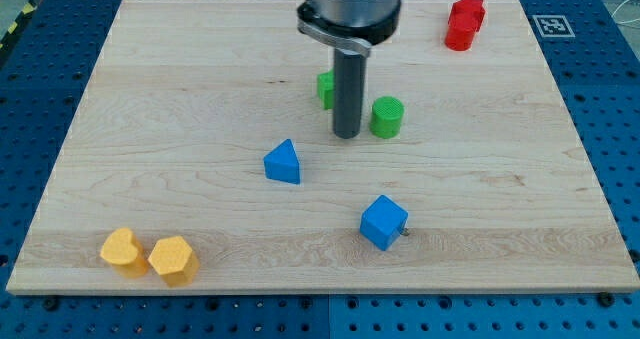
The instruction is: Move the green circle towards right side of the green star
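Note:
The green circle [387,117], a short cylinder, stands on the wooden board a little above the middle. The green star [325,88] lies to its upper left and is partly hidden behind my rod, so only its left part shows. My tip [347,135] rests on the board between the two, just left of the green circle and just below the star. A narrow gap shows between the rod and the circle.
A blue triangle [283,163] lies below and left of my tip. A blue cube [383,222] sits lower right. A yellow heart [121,251] and a yellow hexagon [173,260] lie at the bottom left. A red block [464,23] stands at the top right.

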Action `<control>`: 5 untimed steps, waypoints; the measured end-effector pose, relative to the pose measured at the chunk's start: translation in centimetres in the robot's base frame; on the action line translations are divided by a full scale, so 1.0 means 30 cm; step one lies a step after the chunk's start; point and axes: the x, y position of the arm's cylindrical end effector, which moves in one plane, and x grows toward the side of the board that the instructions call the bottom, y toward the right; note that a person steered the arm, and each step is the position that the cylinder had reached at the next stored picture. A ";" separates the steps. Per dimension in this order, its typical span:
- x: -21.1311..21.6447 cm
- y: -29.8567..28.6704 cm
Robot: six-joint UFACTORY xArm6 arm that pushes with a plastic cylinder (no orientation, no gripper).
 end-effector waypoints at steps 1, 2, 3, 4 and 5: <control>0.017 0.091; 0.025 0.144; 0.047 0.246; 0.024 0.325; -0.009 0.258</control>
